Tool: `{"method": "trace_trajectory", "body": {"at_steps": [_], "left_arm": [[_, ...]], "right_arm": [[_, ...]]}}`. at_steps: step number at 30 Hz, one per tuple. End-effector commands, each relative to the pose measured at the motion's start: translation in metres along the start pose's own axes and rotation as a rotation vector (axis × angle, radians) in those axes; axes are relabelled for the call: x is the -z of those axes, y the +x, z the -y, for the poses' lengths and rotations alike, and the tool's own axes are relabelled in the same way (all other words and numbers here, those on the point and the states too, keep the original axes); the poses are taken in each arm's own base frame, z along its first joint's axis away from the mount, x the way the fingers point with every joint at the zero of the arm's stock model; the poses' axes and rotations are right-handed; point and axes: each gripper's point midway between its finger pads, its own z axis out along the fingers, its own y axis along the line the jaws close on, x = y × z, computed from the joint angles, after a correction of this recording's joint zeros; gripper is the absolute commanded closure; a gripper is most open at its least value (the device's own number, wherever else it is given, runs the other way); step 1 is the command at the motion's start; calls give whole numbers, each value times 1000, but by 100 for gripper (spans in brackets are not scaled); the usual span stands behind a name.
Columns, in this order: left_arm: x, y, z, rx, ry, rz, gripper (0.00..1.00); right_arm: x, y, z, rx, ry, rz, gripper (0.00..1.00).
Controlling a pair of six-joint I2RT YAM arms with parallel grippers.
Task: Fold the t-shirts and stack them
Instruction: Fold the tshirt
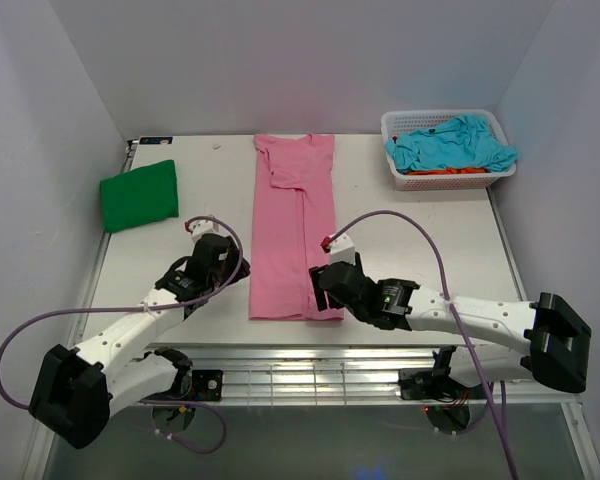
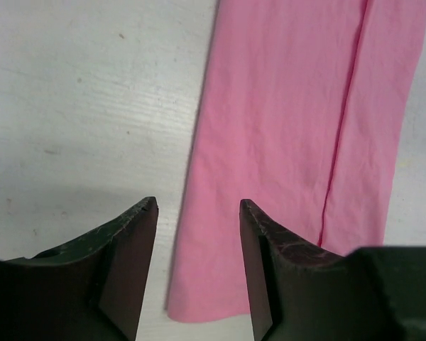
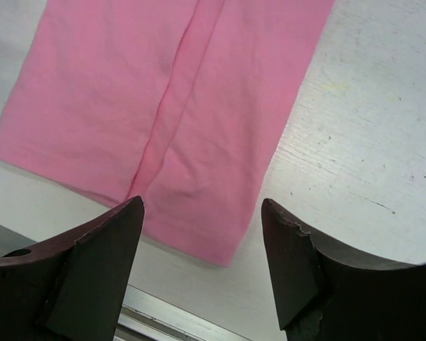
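Pink shirt (image 1: 293,230) lies folded into a long strip down the middle of the table (image 1: 410,240). The left gripper (image 2: 199,206) is at its near left corner, fingers apart and empty. The right gripper (image 3: 202,202) is at its near right corner, fingers wide, holding nothing. A folded green shirt (image 1: 139,195) sits far left. A turquoise shirt (image 1: 455,145) lies over an orange shirt (image 1: 460,171) in the basket (image 1: 400,181), far right.

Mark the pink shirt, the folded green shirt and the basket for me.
pink t-shirt (image 1: 293,225), top external view, middle of its long folded body.
green t-shirt (image 1: 139,196), top external view, centre of the folded square.
white basket (image 1: 435,114), top external view, on its far rim.
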Motion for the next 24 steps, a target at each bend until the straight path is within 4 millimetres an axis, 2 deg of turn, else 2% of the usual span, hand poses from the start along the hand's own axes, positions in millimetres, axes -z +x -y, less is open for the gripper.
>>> {"method": "trace_trajectory", "body": {"at_steps": [1,8,9,14,18,24], "left_arm": [[11,27,2,37,64,-88,40],[15,66,-4,94,113,-189,40],[17,65,-2,102,134,-180,40],[16,82,-6,113,158,-220,40],[17,95,3,139,225,-267,40],[18,105,-3,151,217,-292,40]], "right_arm": [[1,13,22,-32,86,-1,27],[-9,46,25,-78,94,-56,28],[-10,53,27,-79,96,-64,28],[-16,61,27,-96,84,-58,29],[-19,72,27,-109,74,-74,30],[-24,77,11,-144,-13,-75,34]]}}
